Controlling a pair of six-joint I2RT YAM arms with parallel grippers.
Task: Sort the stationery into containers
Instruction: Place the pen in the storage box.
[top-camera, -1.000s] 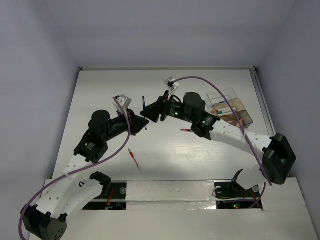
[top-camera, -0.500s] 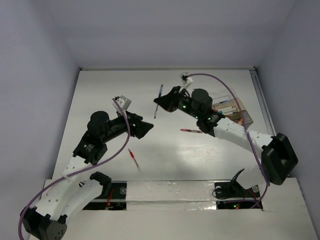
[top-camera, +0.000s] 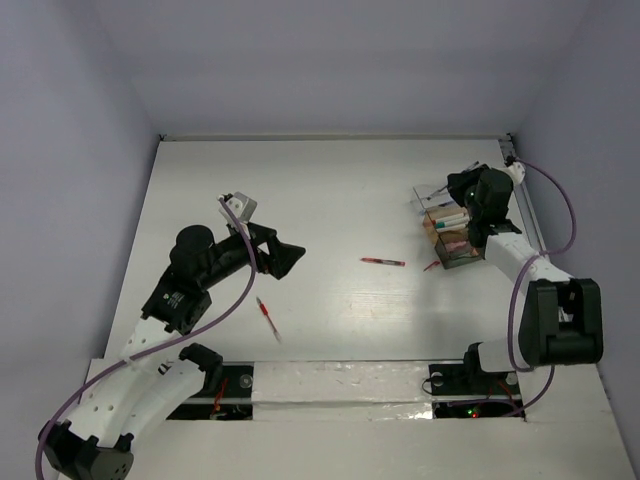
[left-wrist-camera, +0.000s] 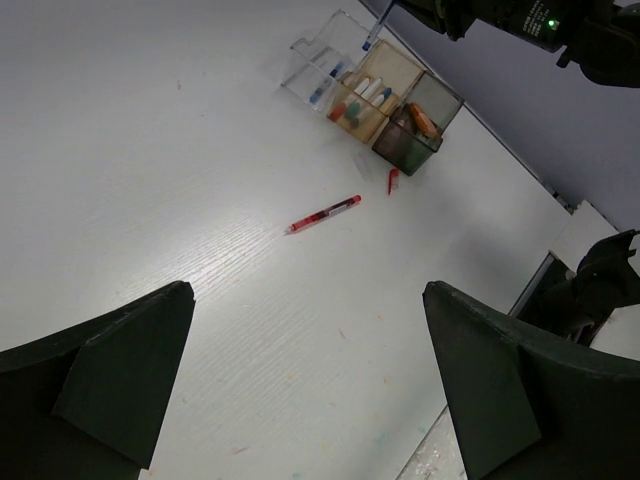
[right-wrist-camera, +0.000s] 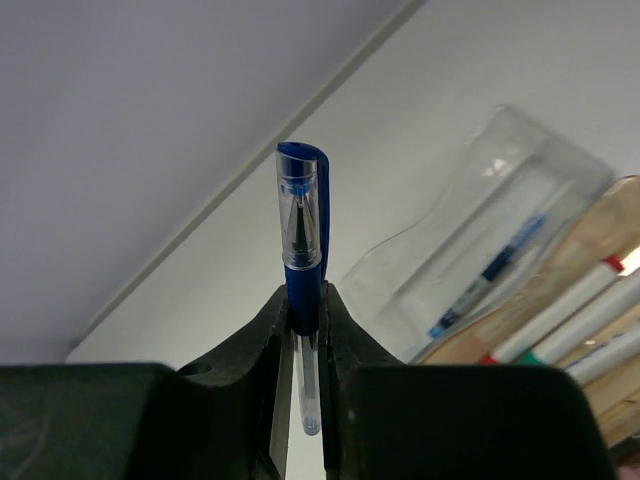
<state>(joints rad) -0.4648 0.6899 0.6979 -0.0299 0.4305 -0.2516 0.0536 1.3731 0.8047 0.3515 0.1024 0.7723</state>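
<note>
A blue pen (right-wrist-camera: 301, 230) is gripped in the right pincer (right-wrist-camera: 303, 330), over the organiser box (top-camera: 455, 228) at the bench's (top-camera: 300, 190) three o'clock. The left pincer (left-wrist-camera: 308, 292) is spread open. A red pen (top-camera: 383, 262) lies near centre.

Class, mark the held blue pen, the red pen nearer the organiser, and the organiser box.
blue pen (right-wrist-camera: 302, 225), right wrist view, clear cap.
red pen (left-wrist-camera: 323, 214), left wrist view, mid-barrel.
organiser box (left-wrist-camera: 418, 152), left wrist view, tinted near wall.

Right gripper (right-wrist-camera: 303, 303), clamped on blue pen (right-wrist-camera: 302, 232), is swinging away from mid-desk across to the right edge, now hanging over the far end of the organiser box (top-camera: 462, 258).
</note>
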